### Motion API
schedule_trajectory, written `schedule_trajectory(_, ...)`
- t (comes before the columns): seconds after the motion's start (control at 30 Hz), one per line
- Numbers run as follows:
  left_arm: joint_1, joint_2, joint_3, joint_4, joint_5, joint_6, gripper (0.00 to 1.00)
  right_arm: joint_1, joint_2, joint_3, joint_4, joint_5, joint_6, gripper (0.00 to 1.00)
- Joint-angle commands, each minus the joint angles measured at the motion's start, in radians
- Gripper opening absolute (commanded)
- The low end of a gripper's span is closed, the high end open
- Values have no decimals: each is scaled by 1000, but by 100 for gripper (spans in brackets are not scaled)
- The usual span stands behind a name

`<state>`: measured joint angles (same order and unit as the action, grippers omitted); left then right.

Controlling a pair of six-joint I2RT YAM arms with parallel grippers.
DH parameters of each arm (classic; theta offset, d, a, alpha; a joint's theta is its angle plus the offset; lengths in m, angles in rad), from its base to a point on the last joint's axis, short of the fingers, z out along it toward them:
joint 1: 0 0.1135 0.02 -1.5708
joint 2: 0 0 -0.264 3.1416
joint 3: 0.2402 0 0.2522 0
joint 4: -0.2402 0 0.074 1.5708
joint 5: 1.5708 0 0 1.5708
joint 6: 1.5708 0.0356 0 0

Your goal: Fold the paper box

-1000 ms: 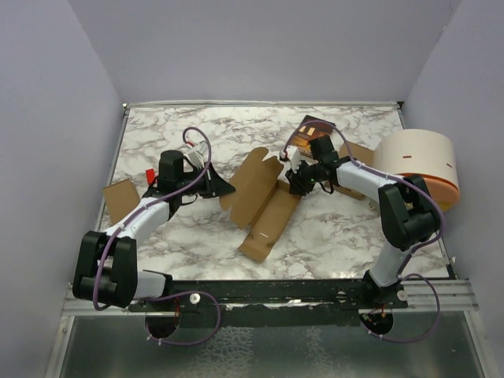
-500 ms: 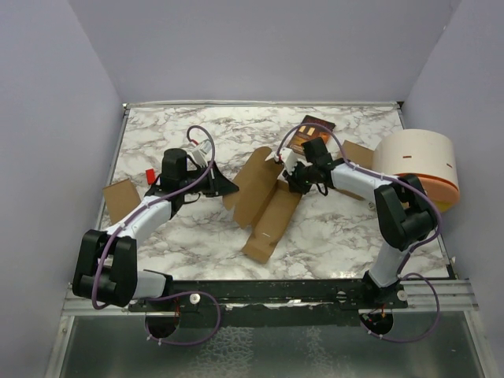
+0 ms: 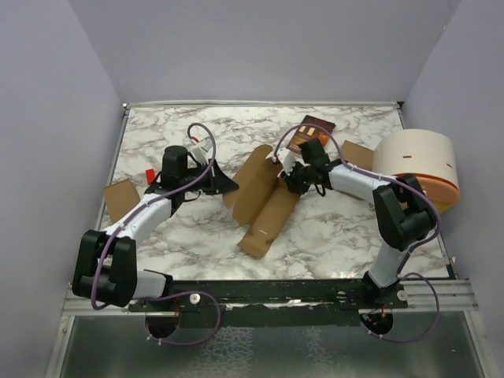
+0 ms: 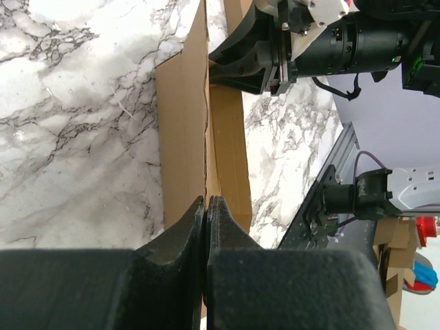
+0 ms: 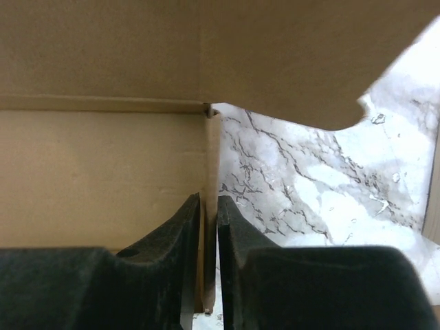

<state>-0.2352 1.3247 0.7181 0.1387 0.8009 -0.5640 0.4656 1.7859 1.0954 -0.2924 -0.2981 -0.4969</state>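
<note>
Firstly, the left gripper: its two black fingers are pressed together with no gap showing, and a thin edge of the paper box runs straight into the seam between the tips. It is clamped on that edge. The right gripper is almost fully closed. Only a narrow slit separates its fingers, and an upright cardboard edge fills that slit, so it pinches the box as well. In the left wrist view the right gripper faces the left one from the far end of the same panels.

The paper box lies near the middle of the table, between the two grippers, and runs diagonally from the near side up toward the far right. It is plain tan-brown cardboard, matte and unprinted, cut with straight crease lines. Two long panels sit side by side, joined along a crease. One flap has a curved, notched outline. From above I cannot tell which panel is raised.

The table top is white with grey marble veining and looks smooth. A dark reddish-brown booklet lies just beyond the right gripper. A round white drum with an orange band stands at the right edge. A loose cardboard piece lies at the left edge, well apart from the box.
</note>
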Motion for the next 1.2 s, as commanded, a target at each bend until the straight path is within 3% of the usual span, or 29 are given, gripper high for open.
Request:
schedule_trajectory(0.0, -1, -8, 69, -61, -44, 76, 0, -3, -16, 24, -32, -56, 18, 20)
schedule_trajectory(0.47, -1, 37, 243, -294, -116, 360, 0, -115, -192, 15, -75, -286, 0, 51)
schedule_trajectory(0.83, -1, 82, 330, -382, -90, 500, 0, -202, -296, 22, -84, -585, 3, 52)
schedule_trajectory(1.0, -1, 97, 371, -404, -83, 557, 0, -205, -349, 70, -12, -757, 97, 53)
schedule_trajectory(1.07, -1, 112, 399, -423, -76, 580, 0, -205, -349, 117, 11, -838, 131, 58)
schedule_trajectory(1.17, -4, 137, 424, -453, -61, 629, 0, -205, -303, 162, 14, -972, 171, 80)
